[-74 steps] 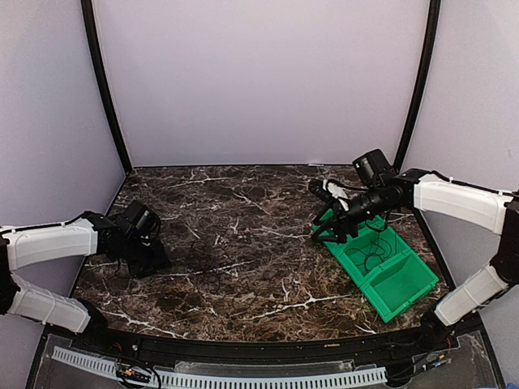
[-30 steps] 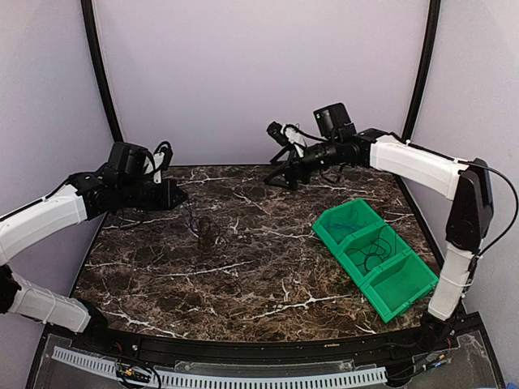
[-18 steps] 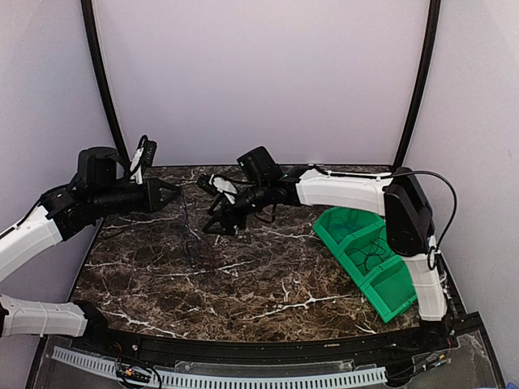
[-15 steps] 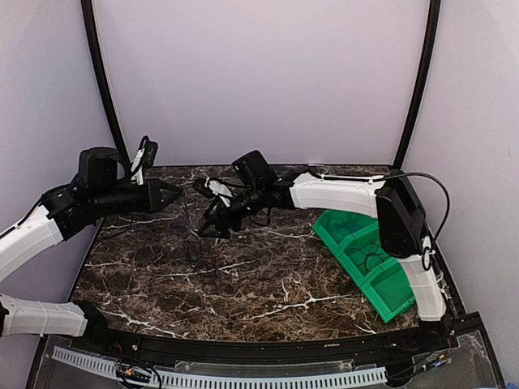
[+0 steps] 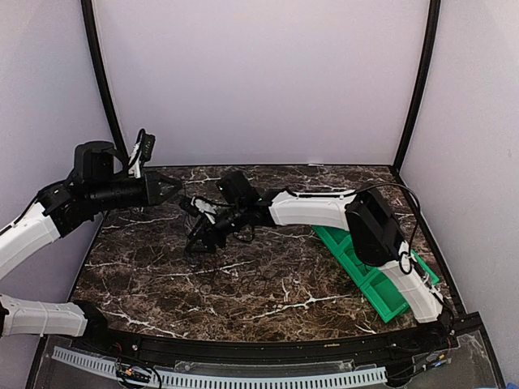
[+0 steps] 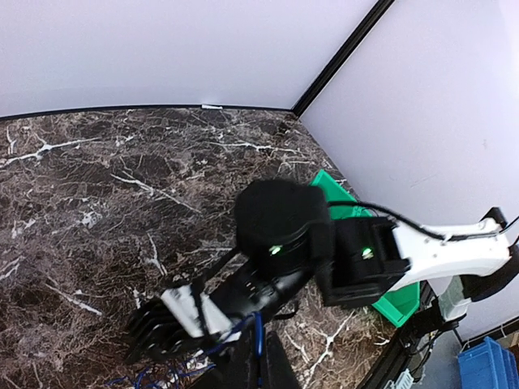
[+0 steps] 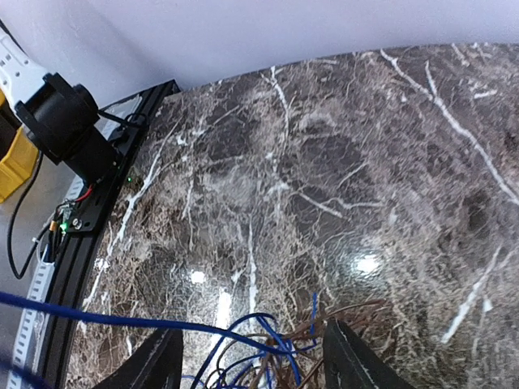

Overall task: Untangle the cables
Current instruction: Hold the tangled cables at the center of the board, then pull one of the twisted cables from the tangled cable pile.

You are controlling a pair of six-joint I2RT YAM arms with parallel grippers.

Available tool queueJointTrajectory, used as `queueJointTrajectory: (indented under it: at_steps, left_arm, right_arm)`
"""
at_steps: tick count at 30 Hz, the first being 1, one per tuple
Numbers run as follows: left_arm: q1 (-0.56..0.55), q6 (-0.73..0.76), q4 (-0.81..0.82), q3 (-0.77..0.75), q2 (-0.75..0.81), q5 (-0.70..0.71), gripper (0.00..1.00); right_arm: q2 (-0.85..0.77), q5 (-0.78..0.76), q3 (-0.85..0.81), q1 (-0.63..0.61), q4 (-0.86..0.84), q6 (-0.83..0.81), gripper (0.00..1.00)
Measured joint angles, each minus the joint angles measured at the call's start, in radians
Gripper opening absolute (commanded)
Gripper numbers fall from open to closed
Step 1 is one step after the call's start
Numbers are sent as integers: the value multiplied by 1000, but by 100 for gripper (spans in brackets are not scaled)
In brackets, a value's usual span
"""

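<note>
Marble-patterned bench [image 5: 284,284]: cables [image 7: 272,356], blue and dark, sit tangled left of centre. Right gripper [image 7: 255,331] straddles the tangle, jaws wide. Left gripper [image 5: 172,190], raised, jaws pinched on a blue strand.

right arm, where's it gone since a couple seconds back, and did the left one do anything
The right end effector left the green bin, swung across to the left, and now sits open with the cables between its fingers. The left end effector rose from the table, lifting the cables, which appear to hang from it. The bin stayed where it was.
</note>
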State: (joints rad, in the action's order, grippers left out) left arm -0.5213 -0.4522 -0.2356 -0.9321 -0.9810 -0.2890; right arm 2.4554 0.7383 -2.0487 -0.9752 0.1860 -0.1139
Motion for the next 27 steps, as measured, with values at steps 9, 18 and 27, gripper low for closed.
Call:
queueJointTrajectory:
  at_steps: [9, 18, 27]
  left_arm:
    - [-1, -22, -96, -288, -2, 7, 0]
    - [-53, 10, -262, -956, -183, 132, 0]
    - [-105, -30, -289, -1183, -219, 258, 0]
  right_arm:
    - [131, -31, -19, -27, 1, 31, 35]
    - [152, -84, -21, -60, 0, 44, 19]
    - [152, -98, -31, -72, -89, 48, 41]
